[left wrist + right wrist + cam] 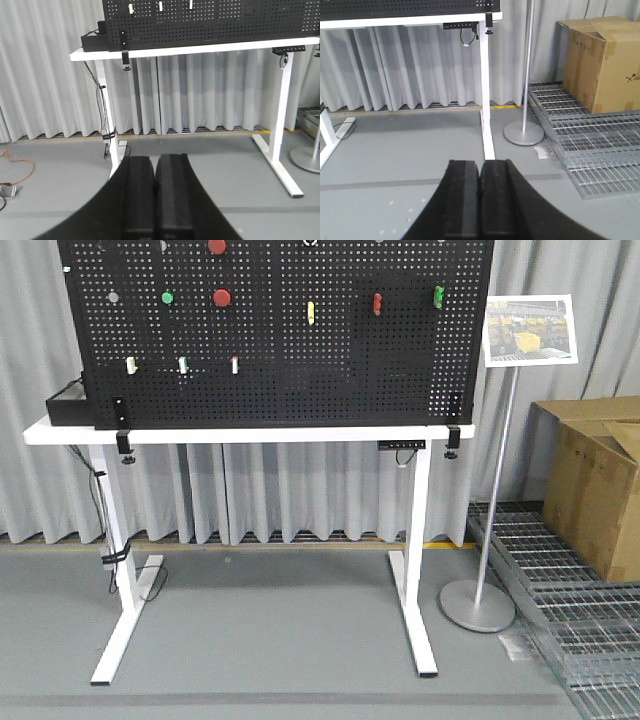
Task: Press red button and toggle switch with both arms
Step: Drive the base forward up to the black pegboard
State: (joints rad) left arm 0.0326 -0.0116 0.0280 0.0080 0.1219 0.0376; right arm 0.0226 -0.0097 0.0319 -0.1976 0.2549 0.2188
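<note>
A black pegboard (280,370) stands upright on a white table (240,433). On it are a round red button (221,298), a second red button (217,246) at the top edge, and a small red toggle switch (377,304) to the right. No arm shows in the front view. My left gripper (155,162) is shut and empty, low above the floor, far in front of the table. My right gripper (480,165) is shut and empty, also low, facing the table's right leg (487,95).
The board also carries a green button (167,298), a yellow lever (310,311), a green lever (438,296) and small white switches (183,365). A sign stand (478,605) and cardboard box (595,485) on metal grating (560,570) are at right.
</note>
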